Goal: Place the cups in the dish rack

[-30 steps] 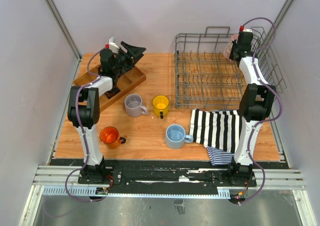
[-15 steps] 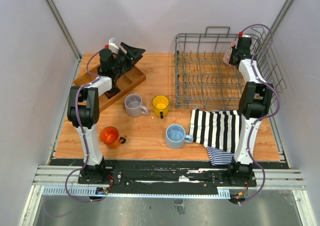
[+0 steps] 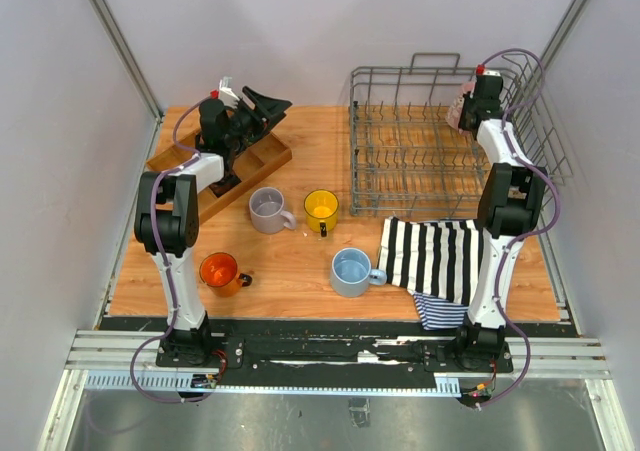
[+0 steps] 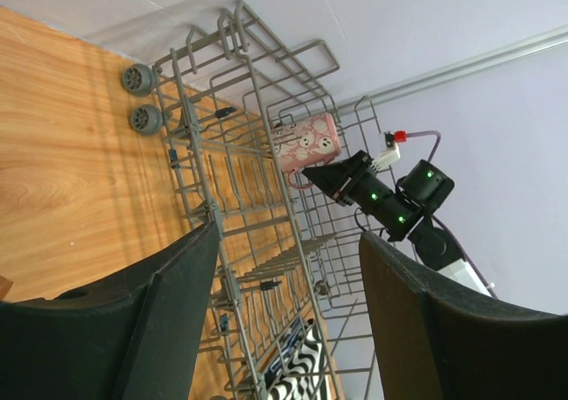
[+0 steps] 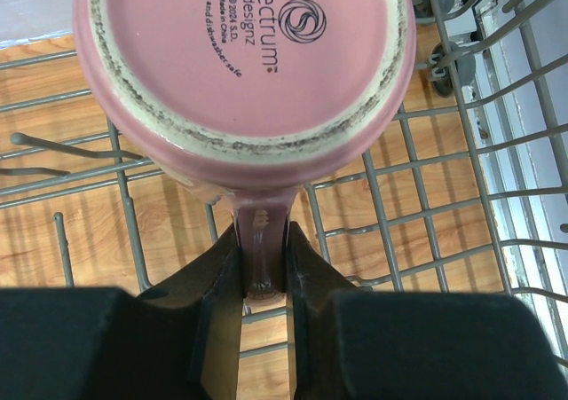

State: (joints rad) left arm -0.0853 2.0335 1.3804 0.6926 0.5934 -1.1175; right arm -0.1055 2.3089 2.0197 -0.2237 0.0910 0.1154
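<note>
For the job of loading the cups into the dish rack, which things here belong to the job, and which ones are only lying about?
Belong to the job:
pink cup, handle pinched in the right tool
grey cup
yellow cup
light blue cup
orange cup
dish rack

Only lying about:
wooden tray
striped cloth

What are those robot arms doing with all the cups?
The right end effector pinches the pink cup by its handle at the far right corner of the dish rack. The left end effector is open and empty, up over the wooden tray. The grey cup, yellow cup, blue cup and orange cup sit on the table, not loaded yet.
</note>
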